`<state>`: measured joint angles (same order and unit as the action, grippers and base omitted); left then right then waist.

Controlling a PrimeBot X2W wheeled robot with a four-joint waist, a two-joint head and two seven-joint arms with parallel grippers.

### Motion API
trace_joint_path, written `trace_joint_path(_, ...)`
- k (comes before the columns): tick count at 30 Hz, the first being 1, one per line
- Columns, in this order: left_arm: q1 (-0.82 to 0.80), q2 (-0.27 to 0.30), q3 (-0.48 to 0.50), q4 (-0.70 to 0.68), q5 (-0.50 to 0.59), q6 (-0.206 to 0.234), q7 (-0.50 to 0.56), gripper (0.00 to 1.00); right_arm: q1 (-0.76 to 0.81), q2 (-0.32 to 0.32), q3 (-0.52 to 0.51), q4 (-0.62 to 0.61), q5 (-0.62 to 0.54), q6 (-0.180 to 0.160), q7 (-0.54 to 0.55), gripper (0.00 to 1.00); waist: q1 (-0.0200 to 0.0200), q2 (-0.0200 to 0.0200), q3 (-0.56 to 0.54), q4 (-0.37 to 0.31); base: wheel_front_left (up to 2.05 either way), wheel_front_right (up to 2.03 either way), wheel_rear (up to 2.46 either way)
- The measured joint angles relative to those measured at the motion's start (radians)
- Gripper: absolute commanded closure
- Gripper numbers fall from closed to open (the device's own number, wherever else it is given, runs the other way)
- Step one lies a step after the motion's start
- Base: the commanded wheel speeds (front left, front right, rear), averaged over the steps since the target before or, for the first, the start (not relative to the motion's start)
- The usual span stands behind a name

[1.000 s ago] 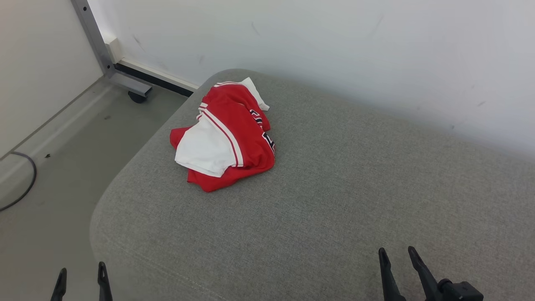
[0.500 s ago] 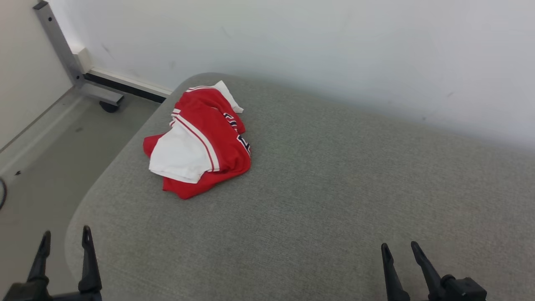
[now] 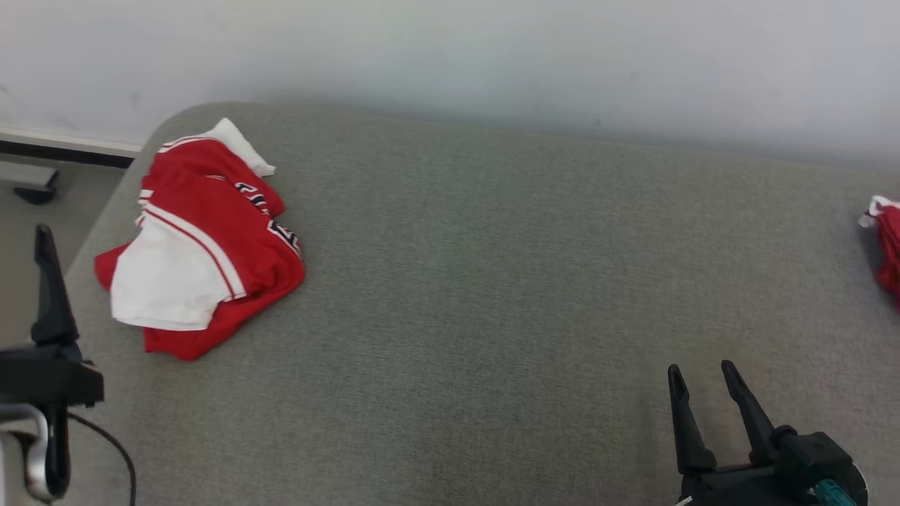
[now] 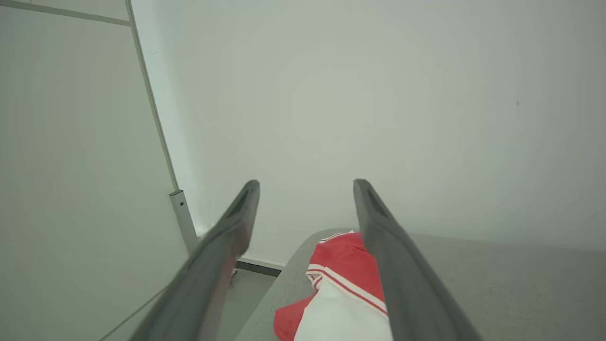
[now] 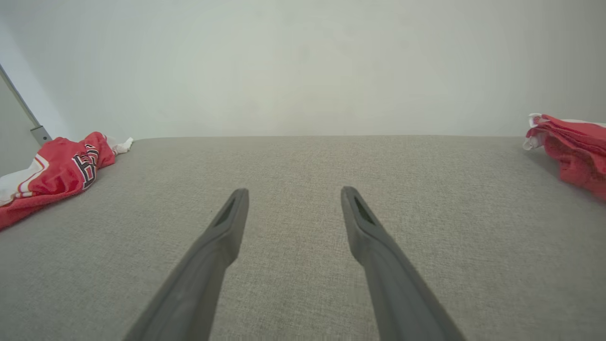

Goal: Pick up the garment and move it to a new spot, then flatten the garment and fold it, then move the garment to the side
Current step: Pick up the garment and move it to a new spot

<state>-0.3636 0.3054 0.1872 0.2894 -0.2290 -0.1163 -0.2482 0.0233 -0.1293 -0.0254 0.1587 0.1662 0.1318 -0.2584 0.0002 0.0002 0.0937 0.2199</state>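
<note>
Garment (image 3: 204,239): red-and-white, crumpled, at left end of grey cushion (image 3: 492,295), near wall (image 3: 450,49). We see left gripper (image 4: 307,187) beside it, fingers apart, empty. Right gripper (image 3: 702,369) over cushion, well apart from garment, fingers apart, empty. Second red cloth (image 3: 887,242) at cushion's right edge.

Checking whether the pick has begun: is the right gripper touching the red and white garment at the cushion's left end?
No: in the head view the right gripper stands open over bare cushion, far from the garment.

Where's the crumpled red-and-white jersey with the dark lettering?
Head view, left side: the jersey lies on the grey cushion's rounded left end, near the wall.
</note>
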Motion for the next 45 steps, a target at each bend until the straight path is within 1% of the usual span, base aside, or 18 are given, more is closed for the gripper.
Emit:
trace_joint_path(6,-0.112,0.063,-0.001,0.059,-0.012,-0.007,0.014,0.00,-0.012,-0.007,-0.013,-0.041,-0.007,0.000,0.009,0.00,0.0000,0.0000,0.068,-0.084,0.00,0.00,0.00)
trace_joint_path(9,-0.161,0.085,0.002,0.095,-0.036,-0.007,0.044,0.00,-0.020,-0.011,-0.016,-0.070,-0.012,0.000,0.016,0.00,0.0000,0.0000,0.108,-0.118,0.00,0.00,0.00)
trace_joint_path(14,-0.250,0.129,-0.005,0.168,-0.059,-0.008,0.065,0.00,-0.031,-0.015,-0.024,-0.127,-0.027,0.000,0.039,0.00,0.0000,0.0000,0.171,-0.166,0.00,0.00,0.00)
trace_joint_path(18,-0.326,0.158,-0.036,0.250,-0.072,-0.013,0.092,0.00,-0.039,-0.021,-0.030,-0.183,-0.036,0.000,0.064,0.00,-0.0001,-0.0001,0.223,-0.192,0.00,0.00,0.00)
trace_joint_path(25,-0.431,0.201,-0.091,0.405,-0.092,-0.015,0.125,0.00,-0.067,-0.032,-0.048,-0.269,-0.042,0.000,0.100,0.00,0.0000,-0.0001,0.313,-0.219,0.00,0.00,0.00)
trace_joint_path(28,-0.462,0.201,-0.119,0.490,-0.125,-0.015,0.178,0.00,-0.070,-0.030,-0.050,-0.284,-0.049,0.000,0.109,0.00,0.0000,0.0000,0.347,-0.225,0.00,0.00,0.00)
trace_joint_path(33,-0.494,0.203,-0.177,0.577,-0.174,-0.015,0.217,0.00,-0.070,-0.027,-0.049,-0.291,-0.053,0.000,0.117,0.00,0.0000,0.0000,0.375,-0.230,0.00,0.00,0.00)
trace_joint_path(38,-0.515,0.213,-0.231,0.650,-0.244,-0.015,0.309,0.00,-0.084,-0.026,-0.044,-0.291,-0.053,0.000,0.119,0.00,-0.0002,-0.0001,0.373,-0.232,0.00,0.00,0.00)
trace_joint_path(42,-0.541,0.222,-0.276,0.690,-0.307,-0.015,0.414,0.00,-0.095,-0.024,-0.042,-0.290,-0.053,0.000,0.123,0.00,-0.0002,-0.0002,0.371,-0.236,0.00,0.00,0.00)
trace_joint_path(45,-0.562,0.235,-0.312,0.717,-0.331,-0.015,0.490,0.00,-0.098,-0.021,-0.039,-0.288,-0.054,0.000,0.123,0.00,-0.0003,-0.0002,0.368,-0.239,0.00,0.00,0.00)
